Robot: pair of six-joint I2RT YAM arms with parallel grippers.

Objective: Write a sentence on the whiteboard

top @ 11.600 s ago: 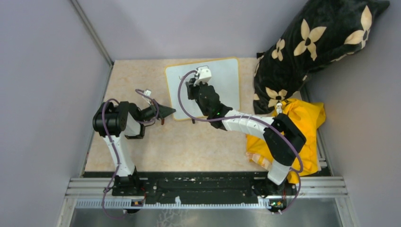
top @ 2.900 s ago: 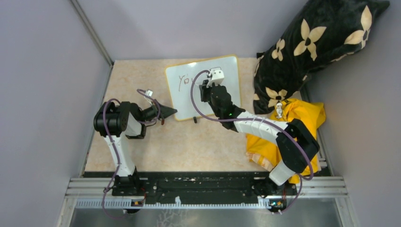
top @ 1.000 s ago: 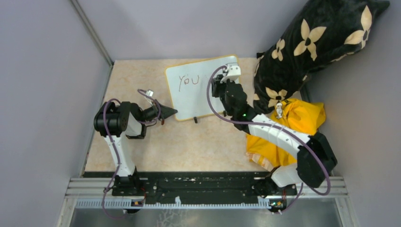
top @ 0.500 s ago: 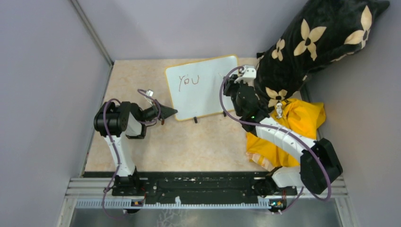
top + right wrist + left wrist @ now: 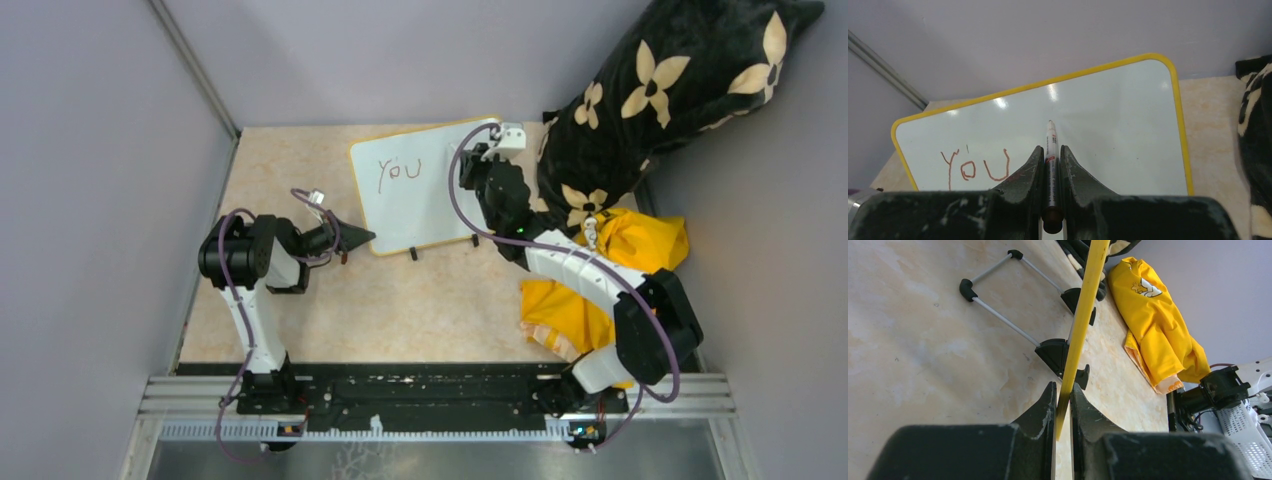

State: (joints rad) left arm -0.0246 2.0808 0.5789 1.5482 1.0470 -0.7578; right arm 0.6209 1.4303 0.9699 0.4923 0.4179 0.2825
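Lettering (image 5: 398, 170) on the board (image 5: 440, 215) now reads "YOU" — right gripper (image 5: 1050, 150), clamped on the marker (image 5: 1050, 131), has moved right for word two; left gripper (image 5: 1063, 387) pinches its edge.

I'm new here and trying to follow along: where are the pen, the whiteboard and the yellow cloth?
pen (image 5: 1050, 167), right wrist view, the middle of its barrel.
whiteboard (image 5: 1118, 130), right wrist view, bare white surface right of the pen.
yellow cloth (image 5: 1160, 335), left wrist view, middle of the fabric.
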